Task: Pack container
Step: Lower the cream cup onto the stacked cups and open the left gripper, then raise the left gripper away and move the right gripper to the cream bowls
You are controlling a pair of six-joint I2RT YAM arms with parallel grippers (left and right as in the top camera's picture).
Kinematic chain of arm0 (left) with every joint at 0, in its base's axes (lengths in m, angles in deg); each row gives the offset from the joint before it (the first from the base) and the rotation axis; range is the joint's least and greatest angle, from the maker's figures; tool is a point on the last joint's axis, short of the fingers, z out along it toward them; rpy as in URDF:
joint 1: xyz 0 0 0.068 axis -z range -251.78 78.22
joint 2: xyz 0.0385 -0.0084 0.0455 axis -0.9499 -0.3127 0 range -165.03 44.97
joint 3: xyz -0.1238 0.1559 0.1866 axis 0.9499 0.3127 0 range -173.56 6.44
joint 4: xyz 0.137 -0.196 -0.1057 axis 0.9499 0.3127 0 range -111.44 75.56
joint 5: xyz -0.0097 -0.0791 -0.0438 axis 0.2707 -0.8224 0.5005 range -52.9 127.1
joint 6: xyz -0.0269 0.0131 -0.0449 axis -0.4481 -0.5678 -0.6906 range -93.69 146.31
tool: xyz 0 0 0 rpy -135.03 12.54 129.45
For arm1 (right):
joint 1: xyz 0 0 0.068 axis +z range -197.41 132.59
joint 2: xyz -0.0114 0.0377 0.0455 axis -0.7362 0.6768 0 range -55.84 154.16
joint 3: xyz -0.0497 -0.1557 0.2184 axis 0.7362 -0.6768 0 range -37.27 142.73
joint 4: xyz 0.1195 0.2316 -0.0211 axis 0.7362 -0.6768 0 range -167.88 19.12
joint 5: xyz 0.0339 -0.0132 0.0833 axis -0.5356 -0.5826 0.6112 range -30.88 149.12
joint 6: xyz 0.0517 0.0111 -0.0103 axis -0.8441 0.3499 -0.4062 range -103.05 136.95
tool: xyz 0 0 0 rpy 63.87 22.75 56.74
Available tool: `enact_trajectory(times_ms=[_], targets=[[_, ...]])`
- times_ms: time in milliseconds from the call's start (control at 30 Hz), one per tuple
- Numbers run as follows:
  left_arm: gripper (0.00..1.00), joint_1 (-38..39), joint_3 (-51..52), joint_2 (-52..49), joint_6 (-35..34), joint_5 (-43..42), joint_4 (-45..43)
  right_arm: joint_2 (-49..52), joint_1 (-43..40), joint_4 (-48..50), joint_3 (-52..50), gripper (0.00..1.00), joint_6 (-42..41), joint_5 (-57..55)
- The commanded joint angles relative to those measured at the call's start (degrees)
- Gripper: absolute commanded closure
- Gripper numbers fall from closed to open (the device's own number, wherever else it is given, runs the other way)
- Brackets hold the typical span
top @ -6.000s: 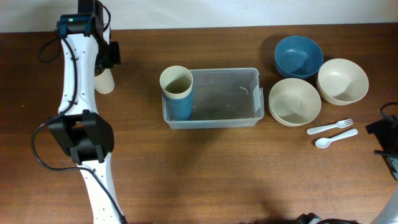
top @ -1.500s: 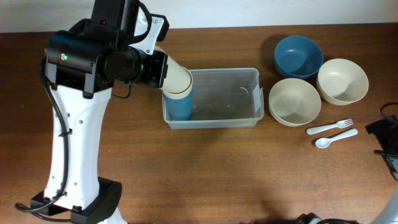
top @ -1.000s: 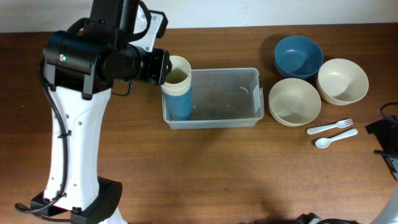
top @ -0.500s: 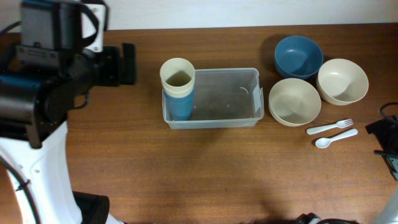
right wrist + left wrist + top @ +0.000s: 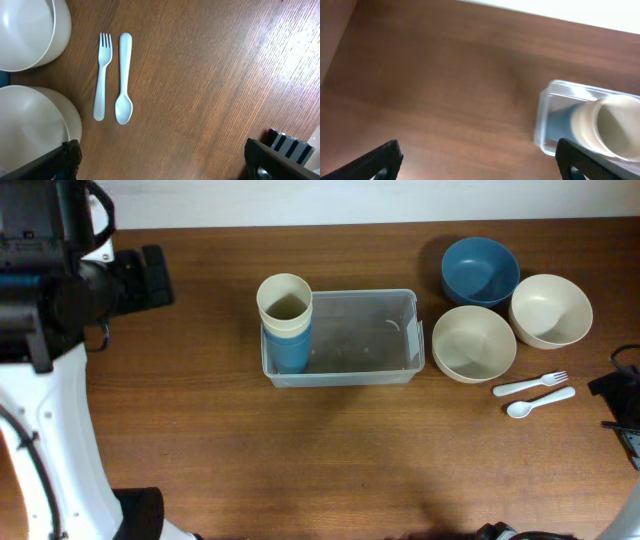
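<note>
Container (image 5: 340, 337), clear bin at table centre, stacked cups (image 5: 285, 300) upright in its left end, I judge to leave room for bowls (image 5: 473, 343), fork (image 5: 102, 75) and spoon (image 5: 123, 80) lying at right; my left gripper (image 5: 480, 157) and right gripper (image 5: 160, 162) both with jaws apart, empty.

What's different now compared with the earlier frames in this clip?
The cream cup went from the table left of the container onto the cup stack at the container's left end. The left fingers let it go, opened, and pulled away leftward. Container, three bowls, fork and spoon stayed put.
</note>
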State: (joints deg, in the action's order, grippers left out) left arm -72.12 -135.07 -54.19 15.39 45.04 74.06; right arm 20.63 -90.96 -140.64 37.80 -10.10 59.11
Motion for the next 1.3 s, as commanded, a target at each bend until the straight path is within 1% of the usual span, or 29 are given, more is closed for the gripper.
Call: enact_trajectory(times_ms=[0, 300, 467, 667, 767, 867, 967, 1133, 1267], targets=[[0.00, -2.4, 5.7, -0.3, -3.0, 1.5, -2.2, 0.1, -0.3, 0.2, -0.2, 0.01, -0.5, -0.7], [0.00, -3.5, 19.7, -0.3, -5.0, 0.9, -9.9, 0.1, -0.3, 0.2, -0.2, 0.01, -0.5, -0.7], [0.00, -3.5, 24.6, -0.3, -5.8, 0.9, -13.3, 0.1, -0.3, 0.2, -0.2, 0.01, -0.5, -0.7], [0.00, -3.5, 31.6, -0.4, -5.8, 0.9, -19.9, 0.1, -0.3, 0.2, -0.2, 0.01, -0.5, -0.4], [0.00, -3.5, 35.4, -0.5, -5.8, 0.9, -22.1, 0.1, -0.3, 0.2, -0.2, 0.01, -0.5, 3.6], [0.00, -3.5, 37.6, -0.5, -5.8, 0.9, -23.5, 0.1, -0.3, 0.8, -0.2, 0.01, -0.5, 4.7], [0.00, -3.5, 38.8, -0.5, -5.8, 0.9, -24.0, 0.1, -0.3, 3.2, -0.2, 0.01, -0.5, 8.1], [0.00, -3.5, 39.3, -0.5, -5.8, 0.9, -23.9, 0.1, -0.3, 3.0, -0.2, 0.01, -0.5, 12.5], [0.00, -3.5, 39.3, -0.5, -5.8, 0.9, -23.9, 0.7, 1.0, 4.2, -0.2, 0.01, 1.2, 12.9]])
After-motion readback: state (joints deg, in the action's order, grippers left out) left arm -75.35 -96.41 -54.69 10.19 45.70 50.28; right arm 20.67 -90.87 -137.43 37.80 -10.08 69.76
